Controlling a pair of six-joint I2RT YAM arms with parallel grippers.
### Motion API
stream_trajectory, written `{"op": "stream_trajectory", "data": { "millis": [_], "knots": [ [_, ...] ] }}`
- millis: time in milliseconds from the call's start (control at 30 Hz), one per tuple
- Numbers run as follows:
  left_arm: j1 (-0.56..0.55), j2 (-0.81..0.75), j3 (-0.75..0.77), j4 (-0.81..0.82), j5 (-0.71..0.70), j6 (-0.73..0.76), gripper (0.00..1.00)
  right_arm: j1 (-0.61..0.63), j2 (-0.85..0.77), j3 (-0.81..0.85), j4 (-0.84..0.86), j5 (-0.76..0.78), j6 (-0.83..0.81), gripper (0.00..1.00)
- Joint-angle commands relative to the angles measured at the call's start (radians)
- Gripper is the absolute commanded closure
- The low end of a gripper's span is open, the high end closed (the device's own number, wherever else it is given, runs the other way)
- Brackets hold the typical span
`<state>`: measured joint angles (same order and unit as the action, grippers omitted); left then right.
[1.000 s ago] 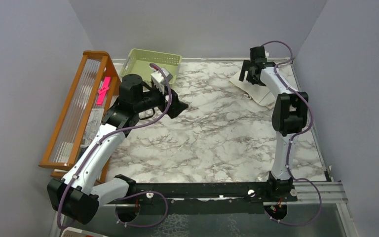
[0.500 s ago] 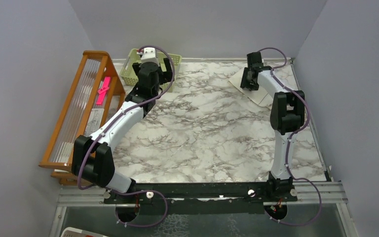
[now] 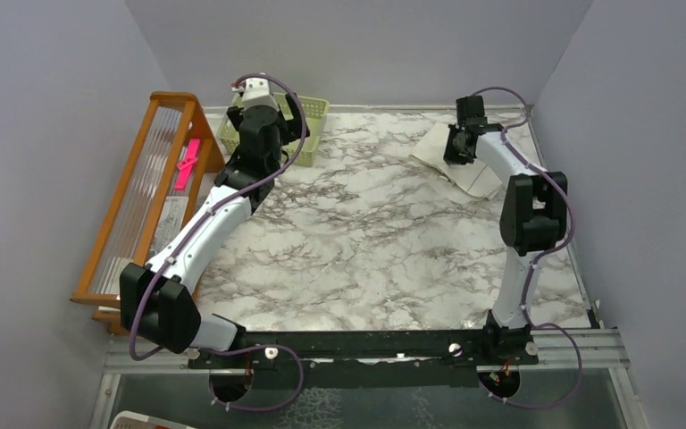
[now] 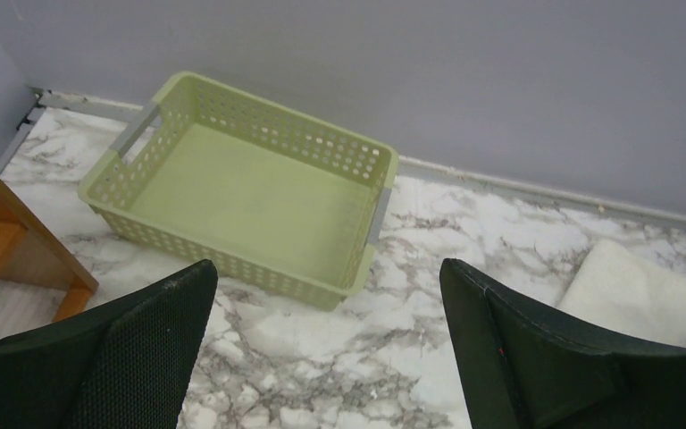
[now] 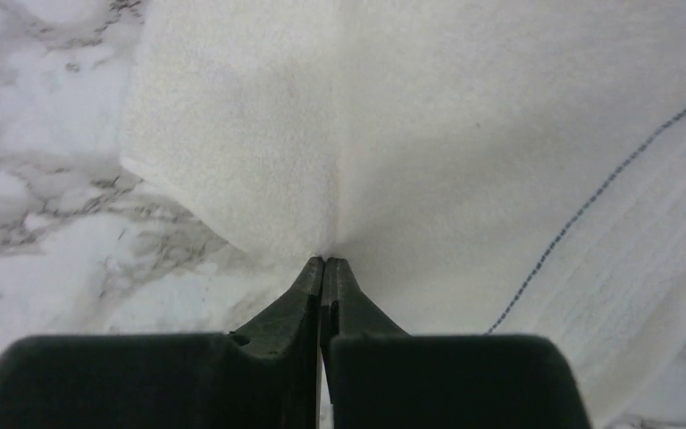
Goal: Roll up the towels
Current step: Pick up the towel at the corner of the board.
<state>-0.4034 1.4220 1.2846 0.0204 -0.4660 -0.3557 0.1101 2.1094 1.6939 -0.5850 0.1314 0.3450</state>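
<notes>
Cream fleecy towel point(image 5: 429, 134) puckered in closed right gripper point(image 5: 323, 263) | left gripper point(image 4: 326, 273) splayed, empty

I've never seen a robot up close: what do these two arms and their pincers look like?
The left arm and right arm have white tube-like links, chunky black joints and looping purple cables. The left gripper and right gripper each end in two black wedge-shaped fingers.

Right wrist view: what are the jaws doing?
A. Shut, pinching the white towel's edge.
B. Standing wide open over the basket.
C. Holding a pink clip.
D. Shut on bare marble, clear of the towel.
A: the right jaws meet at their tips, and the towel puckers into a crease where they close.
</notes>
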Motion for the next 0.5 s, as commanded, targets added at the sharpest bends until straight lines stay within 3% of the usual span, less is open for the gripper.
{"op": "stream_trajectory", "data": {
  "millis": [0, 167, 467],
  "knots": [
    [-0.005, -0.117, -0.134, 0.044, 0.162, 0.023, 0.00, 0.002, -0.254, -0.094, 0.074, -0.079, -0.036, 0.99],
    [-0.005, -0.239, -0.259, 0.038, 0.283, 0.003, 0.00, 0.013, -0.464, -0.068, 0.032, -0.162, -0.047, 0.99],
    [-0.014, -0.421, -0.422, 0.028, 0.472, -0.029, 0.00, 0.115, -0.568, 0.344, -0.166, -0.459, 0.018, 0.99]
  ]
}}
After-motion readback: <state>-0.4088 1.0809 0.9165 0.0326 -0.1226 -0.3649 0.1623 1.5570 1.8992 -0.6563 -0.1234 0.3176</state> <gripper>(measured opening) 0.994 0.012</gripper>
